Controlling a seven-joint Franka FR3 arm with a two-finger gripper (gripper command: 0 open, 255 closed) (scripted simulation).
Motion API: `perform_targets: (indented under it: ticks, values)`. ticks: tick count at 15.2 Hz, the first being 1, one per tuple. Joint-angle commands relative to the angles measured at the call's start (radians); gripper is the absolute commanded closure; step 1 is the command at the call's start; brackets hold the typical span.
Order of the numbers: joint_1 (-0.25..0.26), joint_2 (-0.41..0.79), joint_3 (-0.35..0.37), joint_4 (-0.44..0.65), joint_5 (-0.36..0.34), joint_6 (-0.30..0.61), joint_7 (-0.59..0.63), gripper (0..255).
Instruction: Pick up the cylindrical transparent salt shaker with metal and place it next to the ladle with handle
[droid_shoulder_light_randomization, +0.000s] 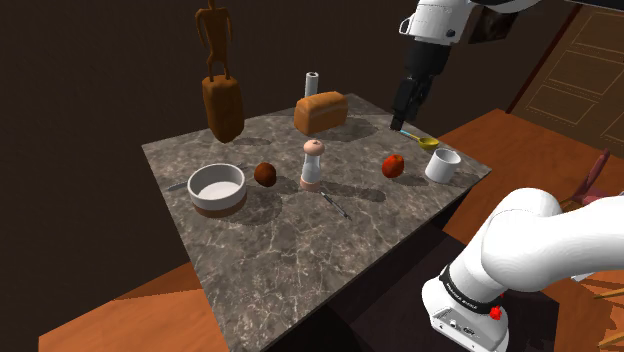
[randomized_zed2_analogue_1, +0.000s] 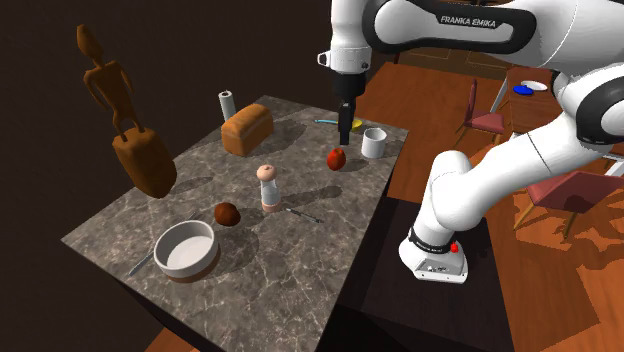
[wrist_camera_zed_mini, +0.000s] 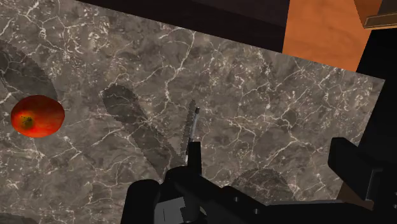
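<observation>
Progress: the pick-up is looking not yet done. The small upright white cylindrical salt shaker with a grey cap (droid_shoulder_light_randomization: 311, 84) is standing on the grey marble-patterned table (droid_shoulder_light_randomization: 270, 250), and nothing like it is showing at the pincer.
Pincer: the all-black pincer (droid_shoulder_light_randomization: 401, 124) is hanging low over the table; whether it is open or closed I cannot tell.
Salt shaker: it is standing well apart from the pincer, with the brown bread loaf (droid_shoulder_light_randomization: 321, 111) sitting between the two.
Ladle: the yellow-bowled ladle with a blue handle (droid_shoulder_light_randomization: 427, 141) is lying just below the pincer, handle end nearest. I cannot tell if they are touching.
Left to do: as I am judging it, the whole job is remaining: crossing to the salt shaker, gripping it, lifting it and setting it on bare marble beside the ladle.
Cup: the white cylindrical cup (droid_shoulder_light_randomization: 441, 165) is standing near the pincer, just past the ladle's bowl, and nothing is showing inside.
Bowl: the round white bowl with a brown base (droid_shoulder_light_randomization: 217, 188) is sitting well apart from the pincer, showing only its bare white inside.
</observation>
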Motion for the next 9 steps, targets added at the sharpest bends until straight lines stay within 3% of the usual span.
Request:
perform_targets:
  ticks: [1, 9]
  values:
    - [0.000, 0.000, 0.000, 0.000, 0.000, 0.000, 0.000, 0]
    - [-0.004, 0.205, -0.001, -0.024, 0.013, 0.276, -0.004, 0]
